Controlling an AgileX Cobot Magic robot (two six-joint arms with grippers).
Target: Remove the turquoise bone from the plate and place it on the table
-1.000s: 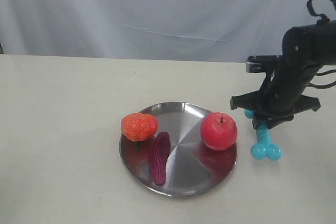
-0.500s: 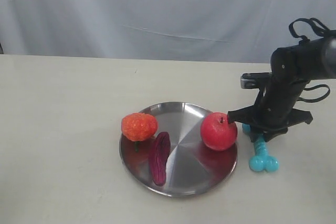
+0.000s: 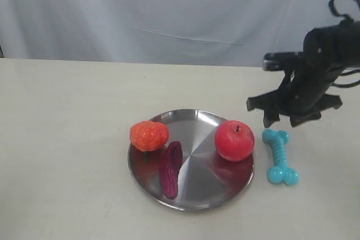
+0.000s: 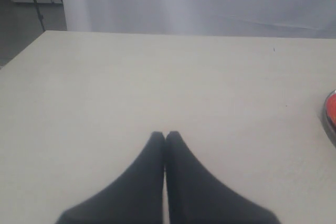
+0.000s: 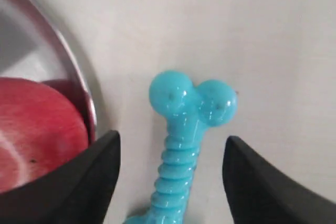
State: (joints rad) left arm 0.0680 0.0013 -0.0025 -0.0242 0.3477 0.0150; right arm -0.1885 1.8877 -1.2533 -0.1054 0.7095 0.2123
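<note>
Exterior camera looks down across the cream bench (image 3: 67,139) toward a pale grey curtain (image 3: 169,15); left wrist camera skims it low; right wrist camera, close overhead, shares the turquoise ribbed rubber bone (image 3: 279,156) and round stainless-steel plate (image 3: 194,122).

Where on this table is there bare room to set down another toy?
Free: the table left of the plate, and the strip between plate and curtain. Crowded: right of the apple, around the turquoise bone and right gripper.

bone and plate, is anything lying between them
Nothing, just bare table lies between the bone and the plate, clearest in the right wrist view.
</note>
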